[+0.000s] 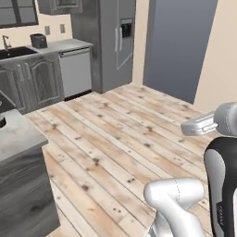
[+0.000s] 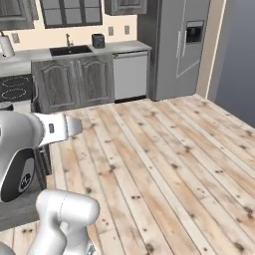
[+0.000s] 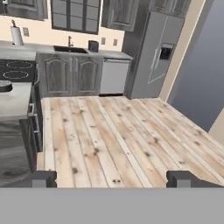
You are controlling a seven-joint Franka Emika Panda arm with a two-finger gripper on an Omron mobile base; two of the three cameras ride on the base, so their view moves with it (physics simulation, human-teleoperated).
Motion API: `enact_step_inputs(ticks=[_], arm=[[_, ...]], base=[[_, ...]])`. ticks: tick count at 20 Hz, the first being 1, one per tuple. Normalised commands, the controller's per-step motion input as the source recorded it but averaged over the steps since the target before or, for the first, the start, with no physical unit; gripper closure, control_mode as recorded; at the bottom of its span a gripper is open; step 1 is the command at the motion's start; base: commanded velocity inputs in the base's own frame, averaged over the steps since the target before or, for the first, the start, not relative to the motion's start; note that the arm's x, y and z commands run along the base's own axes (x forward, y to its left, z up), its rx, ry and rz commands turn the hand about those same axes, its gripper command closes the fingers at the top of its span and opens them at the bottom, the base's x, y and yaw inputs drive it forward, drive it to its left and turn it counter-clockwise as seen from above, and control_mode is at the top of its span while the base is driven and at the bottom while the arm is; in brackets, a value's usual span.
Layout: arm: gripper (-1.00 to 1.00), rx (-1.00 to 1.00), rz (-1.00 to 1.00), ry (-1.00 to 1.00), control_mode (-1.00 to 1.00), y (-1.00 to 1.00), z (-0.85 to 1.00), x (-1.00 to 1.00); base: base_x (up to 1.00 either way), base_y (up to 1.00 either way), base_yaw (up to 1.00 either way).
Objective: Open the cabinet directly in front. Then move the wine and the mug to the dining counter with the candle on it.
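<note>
- Cabinet: dark grey wall cabinets hang high on the far wall, above the worktop run and beside the window. I cannot tell which one is the task's. All are well apart from the robot, across bare plank floor.
- Where the wine and the mug stand, I cannot tell from here. The same goes for the dining counter and the candle.
- Gripper: its 2 finger tips stand wide apart at the bottom of the hand view. Nothing sits between them, and it looks out level over the floor.
- Step, as I judge it: the approach. No door has been touched and the task has barely begun.

Risks:
1. Wrong target. The arched base cabinets under the sink are the same grey. The fridge carries long vertical silver handles much like the ones wanted. A low aim would land on either.
2. Clipping on the drive. A marble-topped counter sits close on the robot's left, with the stove beyond it. A tight turn could catch the raised arm on its corner.
3. Reach. The wall cabinets are high and set back over the worktop. Parking short would overstretch the arm, and parking too close would block the door's swing.
4. Clutter. The toaster stands under 1 of the cabinets and could be knocked.
</note>
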Motion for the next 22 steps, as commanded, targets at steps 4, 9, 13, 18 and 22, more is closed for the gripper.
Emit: enact_step_inputs(ticks=[4, 9, 13, 18, 22], arm=[[-1.00, 0.00, 0.00, 0.00, 1.00, 0.00, 0.00, 0.00], [-1.00, 0.00, 0.00, 0.00, 1.00, 0.00, 0.00, 0.00], [-1.00, 0.00, 0.00, 0.00, 1.00, 0.00, 0.00, 0.00], [-1.00, 0.00, 0.00, 0.00, 1.00, 0.00, 0.00, 0.00], [-1.00, 0.00, 0.00, 0.00, 1.00, 0.00, 0.00, 0.00]], base=[[1.00, -0.61, 0.13], [1.00, -0.34, 0.18], [1.00, -0.13, 0.20], [1.00, 0.00, 0.21], [1.00, 0.00, 0.17]])
